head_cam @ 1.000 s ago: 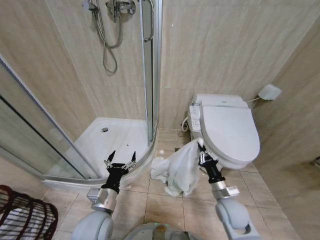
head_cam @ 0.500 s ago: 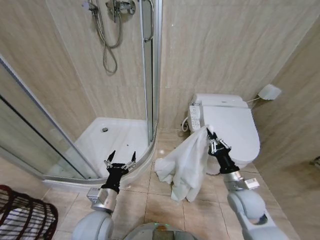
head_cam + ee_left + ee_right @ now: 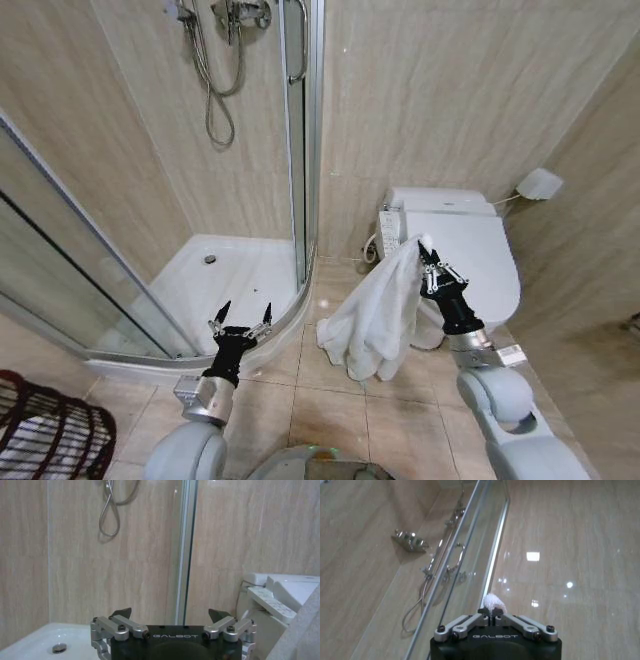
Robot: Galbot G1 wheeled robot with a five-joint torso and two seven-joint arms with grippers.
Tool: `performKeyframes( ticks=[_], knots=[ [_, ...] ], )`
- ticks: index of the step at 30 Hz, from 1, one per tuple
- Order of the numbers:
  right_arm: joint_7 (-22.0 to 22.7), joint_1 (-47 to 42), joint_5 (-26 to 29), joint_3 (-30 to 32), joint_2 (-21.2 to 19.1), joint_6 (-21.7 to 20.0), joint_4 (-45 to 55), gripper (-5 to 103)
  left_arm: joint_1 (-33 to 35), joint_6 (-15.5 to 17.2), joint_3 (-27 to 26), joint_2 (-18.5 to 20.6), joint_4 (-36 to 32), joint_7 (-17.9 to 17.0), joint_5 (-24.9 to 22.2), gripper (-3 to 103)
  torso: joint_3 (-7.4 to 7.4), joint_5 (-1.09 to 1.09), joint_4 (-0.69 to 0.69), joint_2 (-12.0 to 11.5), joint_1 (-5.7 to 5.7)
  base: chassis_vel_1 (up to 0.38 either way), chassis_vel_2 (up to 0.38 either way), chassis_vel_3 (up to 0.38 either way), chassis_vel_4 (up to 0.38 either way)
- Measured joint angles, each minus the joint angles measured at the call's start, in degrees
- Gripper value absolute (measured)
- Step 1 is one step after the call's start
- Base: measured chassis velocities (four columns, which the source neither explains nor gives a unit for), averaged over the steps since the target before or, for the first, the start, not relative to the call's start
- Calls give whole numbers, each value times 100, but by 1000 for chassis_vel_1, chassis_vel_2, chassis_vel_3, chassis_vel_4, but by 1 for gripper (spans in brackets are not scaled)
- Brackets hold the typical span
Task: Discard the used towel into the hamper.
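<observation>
A: Which step is going on here?

B: The carrying step, I'd say. The right hand [image 3: 427, 257] is clenching one corner of the towel [image 3: 375, 318] and holding it up in front of the toilet [image 3: 470, 255]. In the right wrist view a small white tuft [image 3: 492, 600] is poking out between the pinched fingertips.

A: And the left hand?

B: The left hand [image 3: 240, 320] is hanging released, fingers spread, near the curved edge of the shower tray [image 3: 235, 275], on the left. It is grasping nothing.

A: How is the towel looking?

B: White, limp and bunched, draping down from the grip in loose folds. Its low end appears to be hanging just above the floor tiles [image 3: 330, 400], though I cannot tell for sure.

A: Where is the hamper?

B: The hamper [image 3: 50, 430] is sitting at the near left corner, well apart from the towel, a dark wire basket with something pale inside.

A: So what is the next move calling for?

B: Probably swinging the towel across to the left, over the rim, before letting go.
</observation>
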Motion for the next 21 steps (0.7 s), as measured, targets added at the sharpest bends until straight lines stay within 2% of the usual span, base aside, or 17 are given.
performKeyframes(
  ticks=[4,8,21],
  knots=[
    [116,-60,-18,16,1,2,181,2,0,0,0,0,0,0,0,100,0,0,0,0,0,0,0,0,0],
    [293,-217,60,188,-58,-225,615,2,0,0,0,0,0,0,0,100,0,-2,0,0,0,0,0,0,0],
    [261,-808,145,389,35,-295,1339,2,0,0,0,0,0,0,0,100,-1,-1,0,0,0,0,0,0,0]
  ],
)
